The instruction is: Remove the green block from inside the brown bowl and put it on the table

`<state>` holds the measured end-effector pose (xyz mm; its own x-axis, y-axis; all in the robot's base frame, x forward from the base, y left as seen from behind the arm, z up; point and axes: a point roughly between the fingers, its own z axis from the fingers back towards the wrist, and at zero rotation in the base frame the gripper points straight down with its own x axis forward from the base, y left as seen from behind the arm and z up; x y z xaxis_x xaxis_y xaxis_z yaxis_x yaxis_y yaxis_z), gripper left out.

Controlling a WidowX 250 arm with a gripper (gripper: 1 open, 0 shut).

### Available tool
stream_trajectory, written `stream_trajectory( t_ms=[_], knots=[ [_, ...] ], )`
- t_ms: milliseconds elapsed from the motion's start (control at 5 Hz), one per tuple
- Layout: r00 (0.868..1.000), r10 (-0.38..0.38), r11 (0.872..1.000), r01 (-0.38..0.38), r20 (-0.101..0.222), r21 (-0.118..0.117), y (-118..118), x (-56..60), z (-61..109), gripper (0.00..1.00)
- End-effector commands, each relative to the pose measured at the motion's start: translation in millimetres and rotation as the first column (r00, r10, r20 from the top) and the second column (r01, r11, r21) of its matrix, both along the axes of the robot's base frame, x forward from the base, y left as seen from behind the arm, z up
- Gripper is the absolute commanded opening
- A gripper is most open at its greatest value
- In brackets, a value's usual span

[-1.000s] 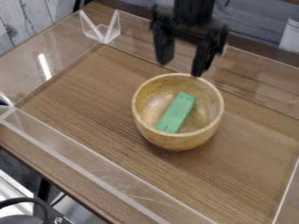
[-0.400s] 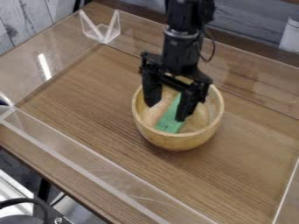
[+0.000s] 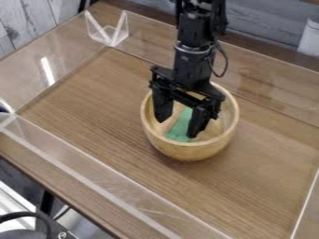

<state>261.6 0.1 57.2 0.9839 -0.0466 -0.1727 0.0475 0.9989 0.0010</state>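
Lowered since the earlier frame: gripper [image 3: 184, 114], fingers spread, over the bowl's centre. Green block [image 3: 186, 123] inside brown bowl [image 3: 191, 150], lying one-to-seven o'clock. Looks light, stiff, perhaps slick; best pinched mid-length across its long sides.

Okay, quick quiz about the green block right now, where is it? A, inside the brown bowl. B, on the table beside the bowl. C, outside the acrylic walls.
A: the green block lies within the rim of the brown bowl, its upper part hidden by the gripper.
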Motion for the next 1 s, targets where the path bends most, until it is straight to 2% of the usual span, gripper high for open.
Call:
stream_trajectory(
  t_ms=[0,800],
  knots=[
    [0.999,0.013,1.0,-0.013,0.035,0.0,3.9,5.5,7.3,1.0],
    [0.999,0.029,0.999,-0.029,0.045,-0.014,4.9,9.6,6.0,1.0]
  ],
)
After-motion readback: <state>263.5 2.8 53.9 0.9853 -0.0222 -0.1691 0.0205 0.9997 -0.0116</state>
